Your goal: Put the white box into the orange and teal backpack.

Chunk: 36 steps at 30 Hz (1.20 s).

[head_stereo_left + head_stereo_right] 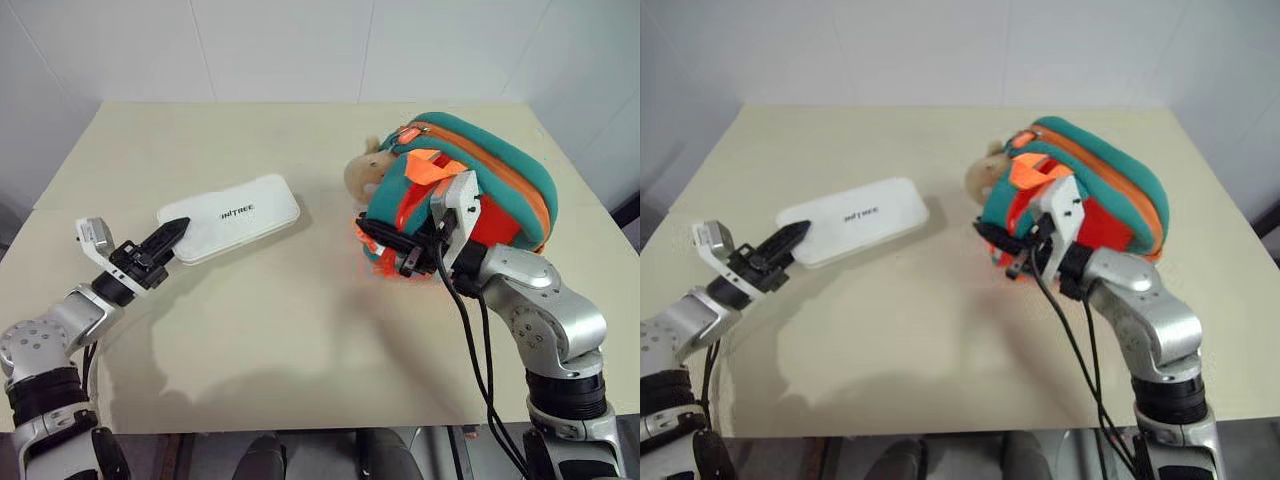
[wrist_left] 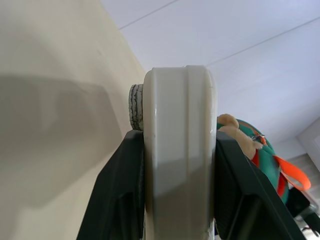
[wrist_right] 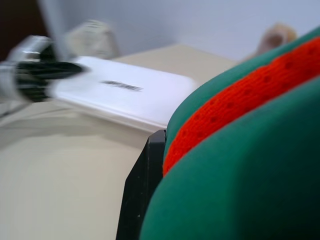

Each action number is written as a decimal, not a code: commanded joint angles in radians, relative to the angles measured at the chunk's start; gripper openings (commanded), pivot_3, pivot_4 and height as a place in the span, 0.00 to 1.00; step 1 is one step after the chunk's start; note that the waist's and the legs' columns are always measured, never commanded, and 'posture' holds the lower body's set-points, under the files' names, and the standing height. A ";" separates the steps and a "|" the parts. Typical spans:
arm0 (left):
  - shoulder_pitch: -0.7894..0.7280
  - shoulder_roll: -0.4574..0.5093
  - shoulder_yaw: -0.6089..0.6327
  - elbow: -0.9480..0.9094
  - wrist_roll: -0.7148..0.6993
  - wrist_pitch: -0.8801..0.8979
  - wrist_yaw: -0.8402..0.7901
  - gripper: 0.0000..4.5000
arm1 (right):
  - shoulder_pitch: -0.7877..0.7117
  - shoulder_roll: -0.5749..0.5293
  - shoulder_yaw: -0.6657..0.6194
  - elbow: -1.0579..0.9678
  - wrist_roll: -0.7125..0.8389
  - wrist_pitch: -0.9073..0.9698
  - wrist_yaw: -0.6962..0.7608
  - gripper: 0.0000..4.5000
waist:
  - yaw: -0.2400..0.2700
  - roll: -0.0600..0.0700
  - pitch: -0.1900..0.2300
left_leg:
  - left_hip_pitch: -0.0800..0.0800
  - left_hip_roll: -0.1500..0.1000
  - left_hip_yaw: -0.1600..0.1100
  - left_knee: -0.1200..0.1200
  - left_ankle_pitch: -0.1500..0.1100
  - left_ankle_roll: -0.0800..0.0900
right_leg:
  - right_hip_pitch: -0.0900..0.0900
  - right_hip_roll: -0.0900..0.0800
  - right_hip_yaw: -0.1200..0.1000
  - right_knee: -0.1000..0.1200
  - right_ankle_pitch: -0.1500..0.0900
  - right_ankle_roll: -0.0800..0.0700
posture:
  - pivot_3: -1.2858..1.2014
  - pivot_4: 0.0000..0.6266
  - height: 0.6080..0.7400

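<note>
The white box (image 1: 235, 215) is a flat case with dark lettering, and it hangs slightly above the table, casting a shadow. My left gripper (image 1: 175, 235) is shut on its near left end; in the left wrist view the box's edge (image 2: 180, 150) sits between both black fingers (image 2: 117, 200). The orange and teal backpack (image 1: 500, 170) lies at the right, its opening turned away from the box, with a tan plush toy (image 1: 365, 170) at its rim. My right gripper (image 1: 388, 252) is shut on the backpack's teal and orange shoulder strap.
The beige table (image 1: 300, 330) has bare surface between the box and the backpack and along its front edge. White walls stand behind the far edge. Black cables (image 1: 470, 330) hang from my right wrist.
</note>
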<state>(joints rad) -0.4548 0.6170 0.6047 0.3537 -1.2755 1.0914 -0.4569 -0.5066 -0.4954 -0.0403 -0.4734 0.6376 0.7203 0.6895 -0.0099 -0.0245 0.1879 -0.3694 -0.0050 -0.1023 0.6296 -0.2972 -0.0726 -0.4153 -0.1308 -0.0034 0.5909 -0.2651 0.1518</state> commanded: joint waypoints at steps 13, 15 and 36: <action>-0.079 0.134 -0.033 0.089 0.121 0.033 -0.233 0.29 | -0.055 -0.255 -0.036 -0.214 0.428 0.135 0.289 0.11 | -0.002 0.000 0.000 | 0.000 0.000 0.001 0.000 -0.002 0.004 | 0.000 0.000 0.000 -0.001 0.000 0.000 | 0.52 0.24 1.00; -0.069 0.157 -0.044 0.069 0.132 0.047 -0.279 0.29 | -0.050 -0.295 -0.035 -0.216 0.439 0.132 0.339 0.11 | -0.002 0.000 0.000 | -0.001 0.000 0.001 0.001 -0.003 0.004 | 0.000 0.000 0.000 -0.001 0.000 0.000 | 0.52 0.24 1.00; -0.015 0.382 -0.041 -0.147 0.196 -0.037 -0.673 0.29 | -0.015 -0.326 0.095 0.030 0.144 -0.166 0.668 0.11 | -0.002 0.000 0.001 | -0.001 0.001 0.003 0.001 -0.004 0.007 | 0.000 0.000 0.000 -0.001 0.000 0.000 | 0.52 0.24 1.00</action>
<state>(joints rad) -0.4622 0.9776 0.5485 0.2392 -1.0837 1.0872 -1.0787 -0.5230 -0.8195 0.0625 -0.4435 0.7886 0.5856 1.3248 -0.0120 -0.0246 0.1884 -0.3699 -0.0042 -0.0992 0.6311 -0.3014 -0.0657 -0.4156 -0.1313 -0.0034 0.5895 -0.2651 0.1519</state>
